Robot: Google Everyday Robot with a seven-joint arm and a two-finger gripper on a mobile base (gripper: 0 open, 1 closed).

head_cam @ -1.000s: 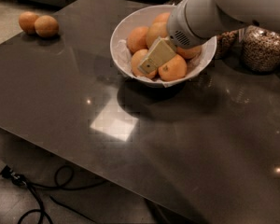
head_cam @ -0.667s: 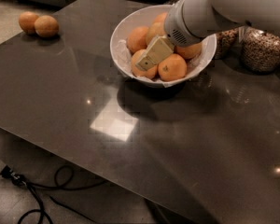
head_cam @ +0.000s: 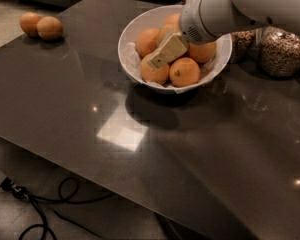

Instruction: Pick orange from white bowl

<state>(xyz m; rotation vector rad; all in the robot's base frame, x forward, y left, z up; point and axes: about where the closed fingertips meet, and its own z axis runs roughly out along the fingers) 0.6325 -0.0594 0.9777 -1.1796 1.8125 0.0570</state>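
Over the white bowl, the pincer is hanging slanted above the piled fruit, open over the orange by the bowl's front rim, likely angled to reach around it.

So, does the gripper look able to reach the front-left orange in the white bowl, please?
Probably yes: the gripper hangs over the white bowl, right above that orange, with nothing visible between them.
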